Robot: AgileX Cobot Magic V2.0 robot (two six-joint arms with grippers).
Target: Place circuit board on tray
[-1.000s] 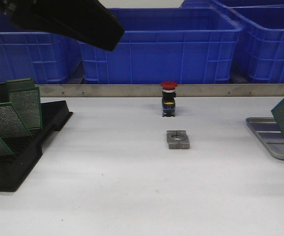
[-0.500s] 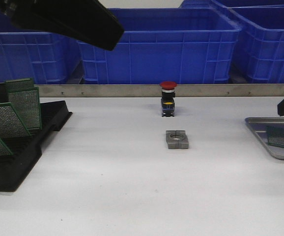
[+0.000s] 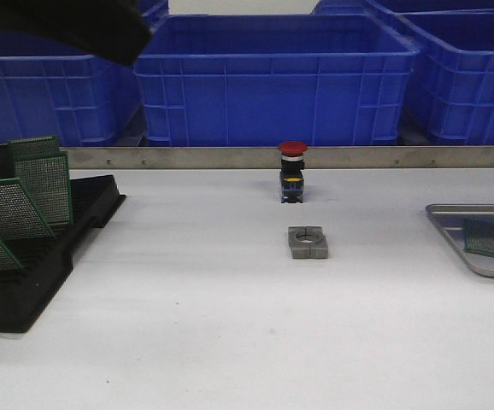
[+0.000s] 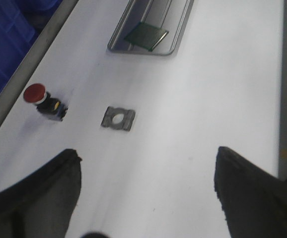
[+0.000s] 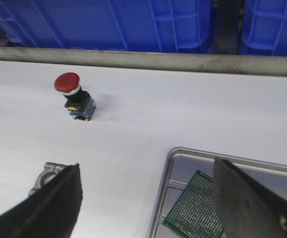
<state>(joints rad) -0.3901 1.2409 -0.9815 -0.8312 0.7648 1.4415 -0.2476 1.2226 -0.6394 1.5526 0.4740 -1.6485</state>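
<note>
One board (image 3: 493,238) lies flat in the tray (image 3: 449,224) at the right edge of the bench (image 3: 230,325), clear of both claws. Right wrist view shows the board (image 5: 195,210) resting on the tray's ribbed bottom, near one corner, its green perforated face up; the tray rim (image 5: 223,157) runs around it.

Right claw (image 5: 146,208): fingers spread wide, empty, hanging above the tray and the bench beside it. Left claw (image 4: 146,191): fingers also spread wide, empty, raised high over the bench's left side; in the front view only a dark part of the arm (image 3: 67,24) shows at top left.

Mid-bench: a red push button (image 3: 293,172) stands upright, far side. Just nearer, apart from it, a grey metal block (image 3: 308,242) with a round hole lies flat.

Left edge: a black rack (image 3: 33,273) holds several green boards (image 3: 25,201), tilted on edge. Blue bins (image 3: 273,77) line the far side behind a metal rail.
</note>
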